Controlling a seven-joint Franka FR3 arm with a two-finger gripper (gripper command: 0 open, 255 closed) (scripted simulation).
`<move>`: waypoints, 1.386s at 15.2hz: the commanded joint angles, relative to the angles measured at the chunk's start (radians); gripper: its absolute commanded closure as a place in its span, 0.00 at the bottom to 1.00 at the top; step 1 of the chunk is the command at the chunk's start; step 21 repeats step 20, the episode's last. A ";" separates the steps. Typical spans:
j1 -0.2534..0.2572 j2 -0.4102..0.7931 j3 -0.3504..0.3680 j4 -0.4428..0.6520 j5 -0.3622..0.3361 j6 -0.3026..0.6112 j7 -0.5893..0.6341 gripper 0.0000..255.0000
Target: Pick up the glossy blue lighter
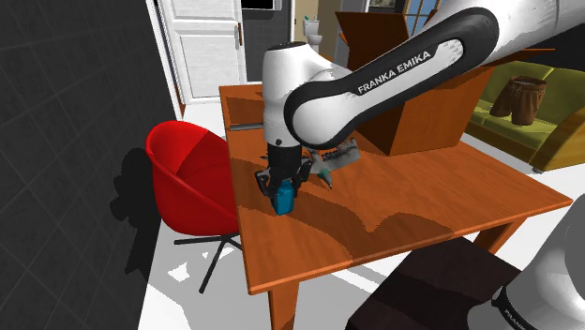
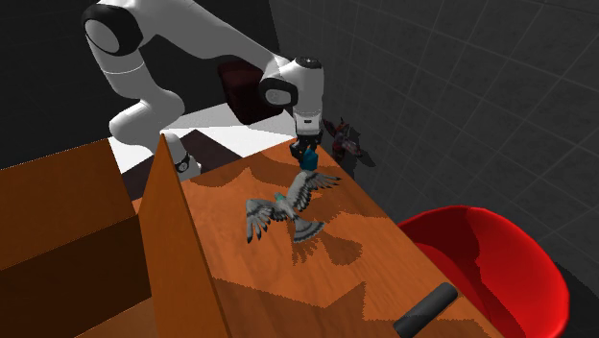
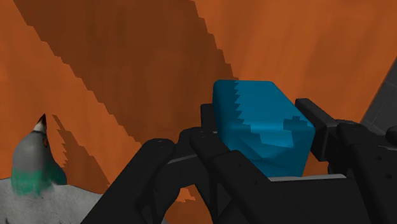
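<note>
One lighter [image 3: 261, 127], blue | pinched between jaws across its sides, apparently for a secure lift | at or just off tabletop [image 1: 422, 216], contact unclear, near edge by red chair [image 1: 192, 178] | bird [image 2: 288, 206] just beside, so best raised straight up

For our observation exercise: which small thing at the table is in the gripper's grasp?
The blue lighter, clasped by the black gripper. The grey bird figure lies beside it, not gripped, and the dark bar lies apart near the table edge.
</note>
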 commanded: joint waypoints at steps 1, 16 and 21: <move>0.001 0.001 0.001 0.000 0.000 0.001 0.000 1.00; -0.004 -0.072 0.001 0.100 0.039 -0.165 -0.029 1.00; -0.005 -0.080 0.001 0.120 0.043 -0.193 -0.032 1.00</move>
